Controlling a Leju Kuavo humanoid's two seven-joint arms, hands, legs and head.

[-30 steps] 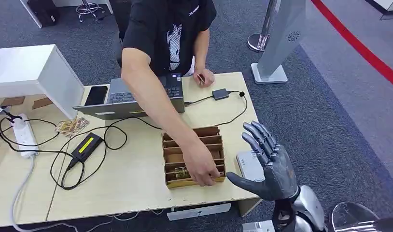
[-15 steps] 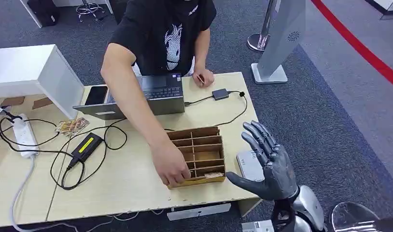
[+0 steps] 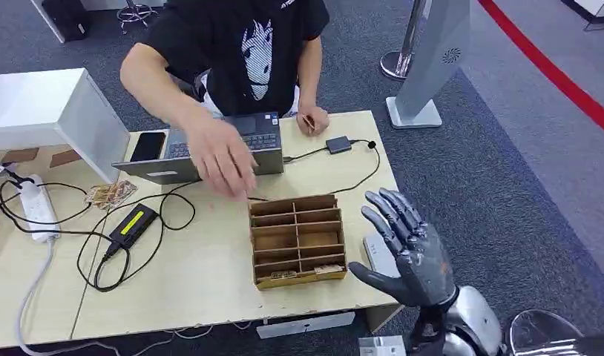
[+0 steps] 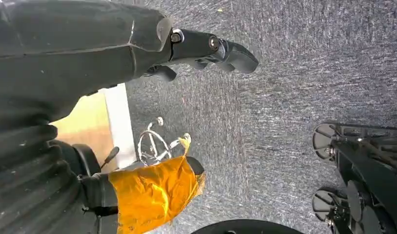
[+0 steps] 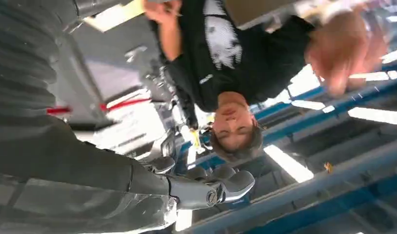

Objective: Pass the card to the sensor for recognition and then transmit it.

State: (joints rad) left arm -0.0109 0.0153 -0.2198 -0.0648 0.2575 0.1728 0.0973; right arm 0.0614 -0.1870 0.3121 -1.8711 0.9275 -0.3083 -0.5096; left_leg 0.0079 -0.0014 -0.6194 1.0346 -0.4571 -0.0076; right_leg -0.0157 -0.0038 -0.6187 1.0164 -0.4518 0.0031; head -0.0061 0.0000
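Card (image 3: 329, 268) lies in the box (image 3: 297, 239), beside spread right-hand fingers (image 3: 392, 215).

The head camera sits high on the robot and looks forward and down over the table (image 3: 210, 282), with the right hand (image 3: 414, 252) raised close below it at the table's near corner. The right wrist camera sits just behind that hand (image 5: 138, 185) and faces up and outward, upside down, toward the person (image 5: 245, 63) beyond the fingers; the head view shares this person (image 3: 247, 52). The left wrist camera sits just behind the left hand (image 4: 138, 44), facing down at the carpet (image 4: 284, 97) past it.
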